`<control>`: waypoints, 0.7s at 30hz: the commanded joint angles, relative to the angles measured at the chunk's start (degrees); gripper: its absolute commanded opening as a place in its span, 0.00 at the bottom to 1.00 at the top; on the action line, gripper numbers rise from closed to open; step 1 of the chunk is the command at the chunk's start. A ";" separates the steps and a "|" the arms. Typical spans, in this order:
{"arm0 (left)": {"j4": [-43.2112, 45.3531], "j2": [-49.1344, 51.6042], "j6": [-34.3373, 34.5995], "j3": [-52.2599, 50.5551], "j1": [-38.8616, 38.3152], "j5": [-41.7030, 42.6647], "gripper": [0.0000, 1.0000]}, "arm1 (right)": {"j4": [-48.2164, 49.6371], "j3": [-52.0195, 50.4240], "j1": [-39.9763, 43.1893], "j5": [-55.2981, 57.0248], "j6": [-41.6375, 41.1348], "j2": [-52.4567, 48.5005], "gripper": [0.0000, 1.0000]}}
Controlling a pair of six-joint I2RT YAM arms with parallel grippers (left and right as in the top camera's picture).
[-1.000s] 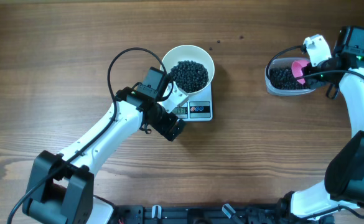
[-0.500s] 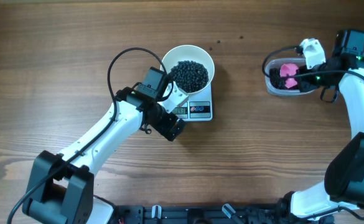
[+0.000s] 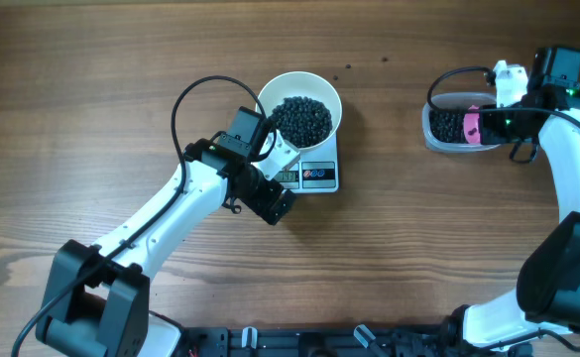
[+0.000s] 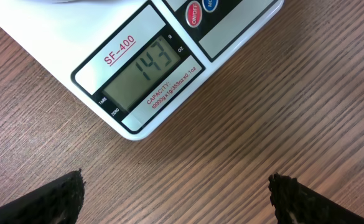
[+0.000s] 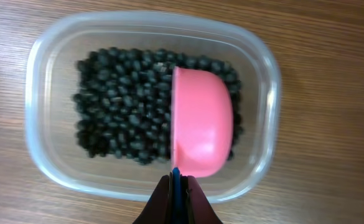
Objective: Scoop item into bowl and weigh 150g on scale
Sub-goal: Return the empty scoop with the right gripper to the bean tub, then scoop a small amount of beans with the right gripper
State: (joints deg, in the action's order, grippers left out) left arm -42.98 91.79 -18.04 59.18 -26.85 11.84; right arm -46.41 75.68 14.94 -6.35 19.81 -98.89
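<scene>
The white bowl heaped with black beans stands on the scale. The scale's display reads 143. My left gripper hovers over the wood just in front of the scale, open, with nothing between its fingertips. My right gripper is shut on the thin blue handle of a pink scoop. The scoop is turned on its side inside the clear tub, over more beans. In the overhead view the scoop sits mid-tub.
The clear tub lies at the far right of the wooden table, well apart from the scale. A black cable loops off the left arm beside the bowl. A couple of stray beans lie behind the bowl.
The right gripper has rolled and shifted the pink scoop within the tub, from open side up to on its side. The left arm, bowl and scale have not moved.
</scene>
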 commanded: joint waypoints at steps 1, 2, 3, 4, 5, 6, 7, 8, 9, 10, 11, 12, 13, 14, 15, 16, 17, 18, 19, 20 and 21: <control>0.15 -0.61 0.35 -0.37 -0.04 0.52 1.00 | -0.39 0.04 0.15 -9.92 -3.32 0.85 0.04; 0.15 -0.61 0.35 -0.37 -0.04 0.50 1.00 | -0.42 0.04 -0.11 -11.23 -5.11 0.85 0.04; 0.15 -0.61 0.35 -0.37 -0.04 0.50 1.00 | -0.42 0.04 -0.39 -11.82 -6.38 0.85 0.04; 0.15 -0.61 0.35 -0.37 -0.04 0.50 1.00 | -0.42 0.04 -0.98 -11.78 -8.72 0.85 0.04; 0.15 -0.61 0.35 -0.37 -0.04 0.50 1.00 | -0.39 0.04 -1.57 -11.76 -9.77 0.85 0.04; 0.15 -0.61 0.35 -0.37 -0.04 0.50 1.00 | -0.39 0.04 -2.16 -11.76 -10.51 0.85 0.04; 0.15 -0.61 0.35 -0.37 -0.04 0.50 1.00 | -0.46 0.04 -2.58 -11.47 -11.65 0.85 0.04; 0.15 -0.61 0.35 -0.37 -0.04 0.50 1.00 | -0.70 0.04 -2.69 -9.94 -12.55 0.85 0.04; 0.15 -0.61 0.35 -0.37 -0.04 0.50 1.00 | -0.76 0.04 -2.67 -6.54 -12.24 0.85 0.04; 0.15 -0.61 0.35 -0.37 -0.04 0.52 1.00 | -0.28 0.04 -2.58 -2.27 -11.67 0.85 0.04; 0.15 -0.61 0.35 -0.37 -0.04 0.50 1.00 | 0.48 0.04 -2.49 1.22 -8.48 0.85 0.04; 0.15 -0.61 0.35 -0.37 -0.04 0.50 1.00 | 1.27 0.04 -2.45 4.26 -5.40 0.85 0.04; 0.15 -0.61 0.35 -0.37 -0.04 0.50 1.00 | 2.27 0.04 -2.45 8.00 -2.40 0.85 0.04; 0.15 -0.61 0.35 -0.37 -0.04 0.52 1.00 | 2.93 0.07 -2.45 9.66 -1.31 0.87 0.04; 0.15 -0.61 0.35 -0.37 -0.04 0.50 1.00 | 3.56 0.13 -2.45 10.23 -0.22 0.90 0.04; 0.15 -0.61 0.35 -0.37 -0.04 0.52 1.00 | 3.98 0.37 -2.45 10.23 0.26 0.98 0.04; 0.15 -0.61 0.35 -0.37 -0.04 0.50 1.00 | 4.22 0.70 -2.47 10.14 0.50 1.03 0.04; 0.15 -0.61 0.35 -0.37 -0.04 0.50 1.00 | 4.15 1.07 -2.51 9.73 1.09 1.05 0.04; 0.15 -0.61 0.35 -0.37 -0.04 0.52 1.00 | 4.17 1.27 -2.58 9.38 1.20 1.20 0.04; 0.15 -0.61 0.35 -0.37 -0.04 0.52 1.00 | 3.89 1.29 -2.62 9.29 1.22 1.29 0.04; 0.15 -0.61 0.35 -0.37 -0.04 0.50 1.00 | 3.02 1.27 -2.73 8.70 1.20 1.29 0.04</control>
State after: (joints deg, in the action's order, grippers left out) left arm -42.98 91.79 -18.04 59.18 -26.85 11.84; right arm -42.57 75.68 12.29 0.73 19.09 -98.89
